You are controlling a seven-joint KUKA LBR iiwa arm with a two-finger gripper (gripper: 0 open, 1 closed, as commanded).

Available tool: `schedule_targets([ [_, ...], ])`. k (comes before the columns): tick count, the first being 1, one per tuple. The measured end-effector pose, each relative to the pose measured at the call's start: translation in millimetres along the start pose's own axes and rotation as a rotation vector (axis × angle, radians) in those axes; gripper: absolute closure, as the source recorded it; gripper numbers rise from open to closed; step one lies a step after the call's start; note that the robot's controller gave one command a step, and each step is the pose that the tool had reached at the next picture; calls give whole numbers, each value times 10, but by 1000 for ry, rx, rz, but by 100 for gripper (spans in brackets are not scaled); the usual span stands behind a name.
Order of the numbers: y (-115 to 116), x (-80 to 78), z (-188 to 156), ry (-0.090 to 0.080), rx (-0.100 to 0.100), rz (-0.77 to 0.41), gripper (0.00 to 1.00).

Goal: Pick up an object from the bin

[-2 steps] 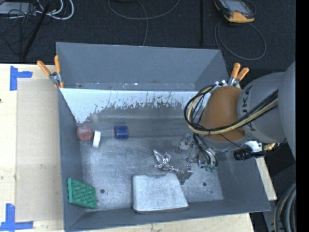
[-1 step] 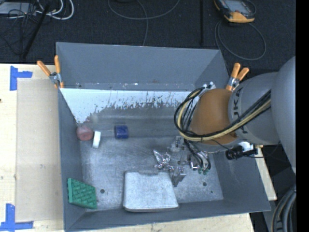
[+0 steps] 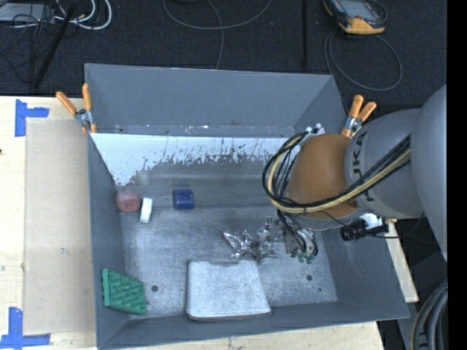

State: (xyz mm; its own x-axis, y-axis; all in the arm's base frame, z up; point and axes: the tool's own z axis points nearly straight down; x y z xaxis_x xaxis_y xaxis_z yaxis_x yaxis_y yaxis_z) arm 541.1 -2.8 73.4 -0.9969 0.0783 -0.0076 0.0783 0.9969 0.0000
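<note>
grey flat pad lies against the bin's near wall, mid-length | gripper just past pad's far edge, its opening cannot be told | blue cube, pink ball toward far-left corner

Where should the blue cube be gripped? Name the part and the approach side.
Grip the blue cube by its left and right faces as viewed, coming straight down from above. Those faces look flat and parallel, with room beside each; the white block lies apart on its left, while the back wall rises close behind.
</note>
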Motion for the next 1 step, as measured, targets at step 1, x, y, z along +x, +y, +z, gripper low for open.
schedule_targets([
  [1, 78, 60, -181, 6, 0, 6, 100],
])
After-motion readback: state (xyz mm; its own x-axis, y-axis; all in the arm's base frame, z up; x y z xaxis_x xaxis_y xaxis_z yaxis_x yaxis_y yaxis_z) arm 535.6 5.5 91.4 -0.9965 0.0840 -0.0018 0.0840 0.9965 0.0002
